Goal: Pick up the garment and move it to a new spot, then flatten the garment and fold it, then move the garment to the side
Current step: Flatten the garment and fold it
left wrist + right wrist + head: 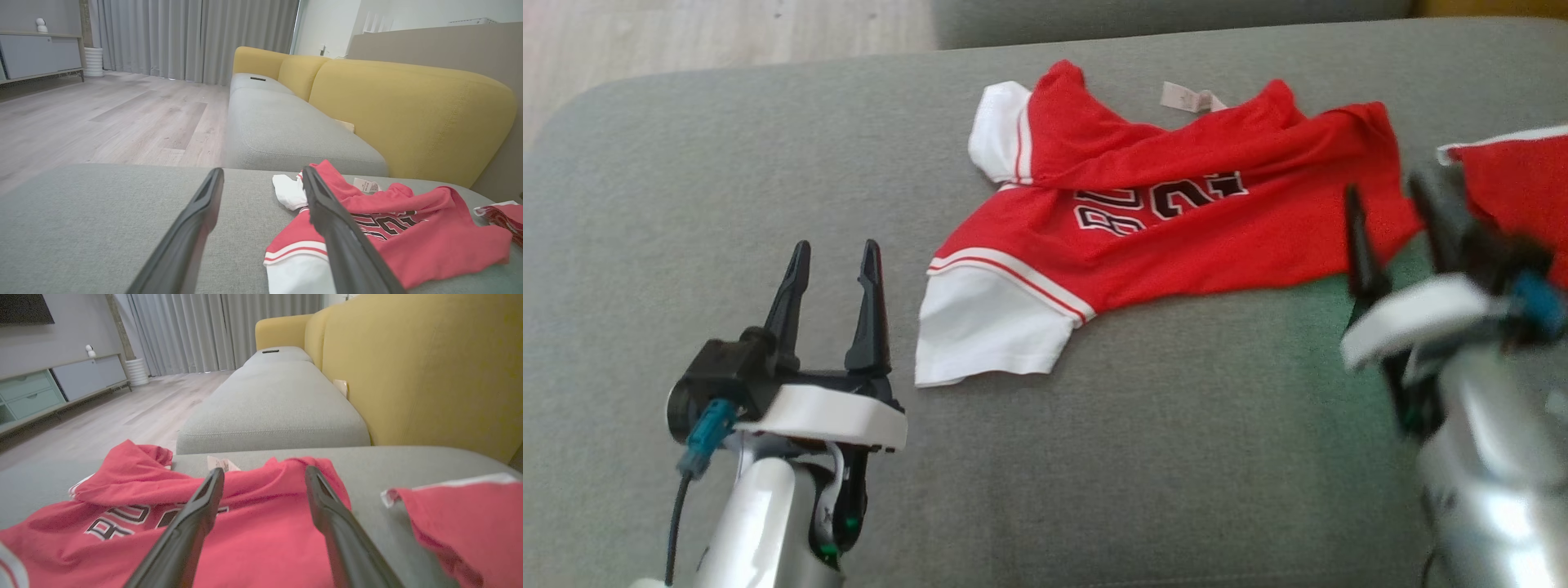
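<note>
The red jersey [1217,241] lies rumpled on the grey sofa cushion [686,204], so I judge that flattening, folding and the move aside all remain. My left gripper [837,245] and right gripper [1387,186] have their fingers spread, holding nothing.

The left gripper [836,249] was made up of two long, tapering black fingers [870,310] on a black housing [723,376], backed by a rounded white plate [837,418]. A teal connector [707,437] with a thin black cable [673,531] was fitted beside it. The same parts were seen, blurred, on the right gripper [1387,189]. Glossy silver forearms [760,523] were seen below.
</note>
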Tool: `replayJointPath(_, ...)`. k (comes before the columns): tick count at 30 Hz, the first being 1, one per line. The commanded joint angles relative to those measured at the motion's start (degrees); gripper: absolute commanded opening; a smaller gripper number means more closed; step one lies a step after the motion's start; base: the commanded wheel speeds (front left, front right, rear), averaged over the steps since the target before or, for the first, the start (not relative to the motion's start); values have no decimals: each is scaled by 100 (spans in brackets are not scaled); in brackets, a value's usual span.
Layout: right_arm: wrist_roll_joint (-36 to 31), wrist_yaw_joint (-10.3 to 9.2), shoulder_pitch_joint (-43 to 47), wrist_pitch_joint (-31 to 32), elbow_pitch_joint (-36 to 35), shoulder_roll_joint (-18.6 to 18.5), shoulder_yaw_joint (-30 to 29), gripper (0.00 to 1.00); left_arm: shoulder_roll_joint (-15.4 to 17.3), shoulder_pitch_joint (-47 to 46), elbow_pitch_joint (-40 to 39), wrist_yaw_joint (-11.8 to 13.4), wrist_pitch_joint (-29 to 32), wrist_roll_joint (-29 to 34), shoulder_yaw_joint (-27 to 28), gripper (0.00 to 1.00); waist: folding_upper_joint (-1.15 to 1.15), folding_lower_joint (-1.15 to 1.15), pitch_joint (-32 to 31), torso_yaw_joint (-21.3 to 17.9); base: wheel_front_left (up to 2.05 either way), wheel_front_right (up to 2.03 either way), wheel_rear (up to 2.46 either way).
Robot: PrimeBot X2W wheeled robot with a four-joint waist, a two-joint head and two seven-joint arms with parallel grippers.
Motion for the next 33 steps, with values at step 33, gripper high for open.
replayJointPath(33,72,-5,1418,170,-2355,742,-80,100,470,-3004,5057,-978,553,771,-454,100,0,0,693,-1310,0,0,0)
